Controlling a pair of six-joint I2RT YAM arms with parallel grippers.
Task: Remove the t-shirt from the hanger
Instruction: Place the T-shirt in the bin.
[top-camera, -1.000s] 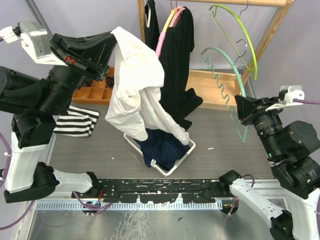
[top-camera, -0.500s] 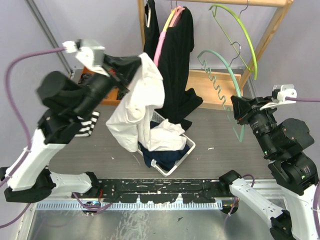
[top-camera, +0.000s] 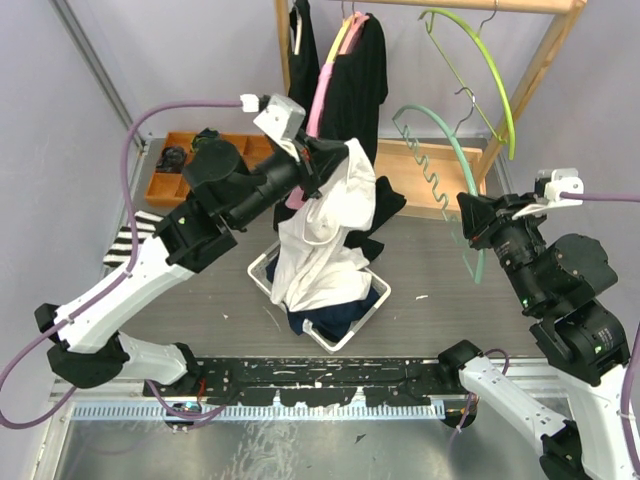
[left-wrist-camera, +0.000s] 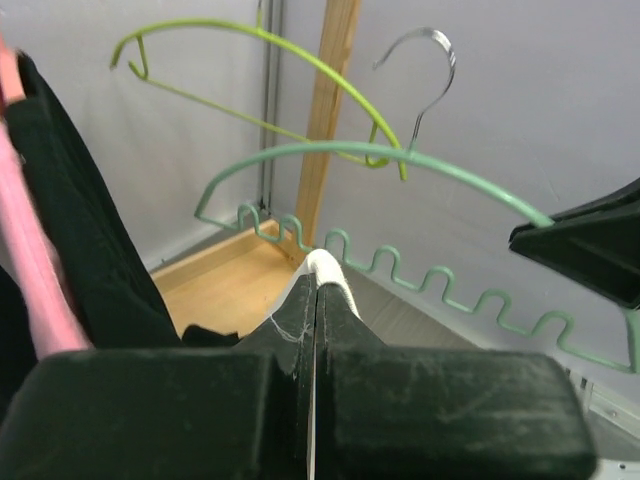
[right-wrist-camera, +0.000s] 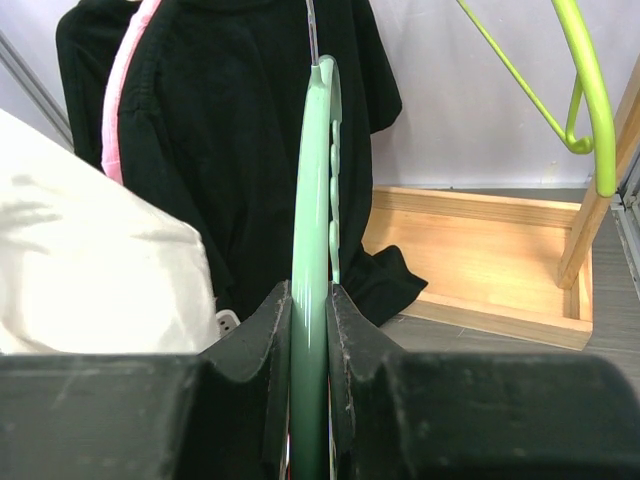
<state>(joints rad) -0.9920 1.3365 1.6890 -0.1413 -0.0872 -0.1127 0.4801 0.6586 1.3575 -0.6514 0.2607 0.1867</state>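
A robotics lab cell: plain lilac walls (top-camera: 200, 50), a wooden clothes rack (top-camera: 538, 80), a grey metal-edged table (top-camera: 450, 300).

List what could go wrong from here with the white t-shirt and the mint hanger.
1. The left gripper pinches only a thin fold of the white t-shirt. It may slip, and the cloth could land partly outside the basket.
2. The t-shirt hangs close to the black shirt. A swing might snag it.
3. The right gripper holds the mint hanger by one end, near the lime hanger. Moving it might tangle them.
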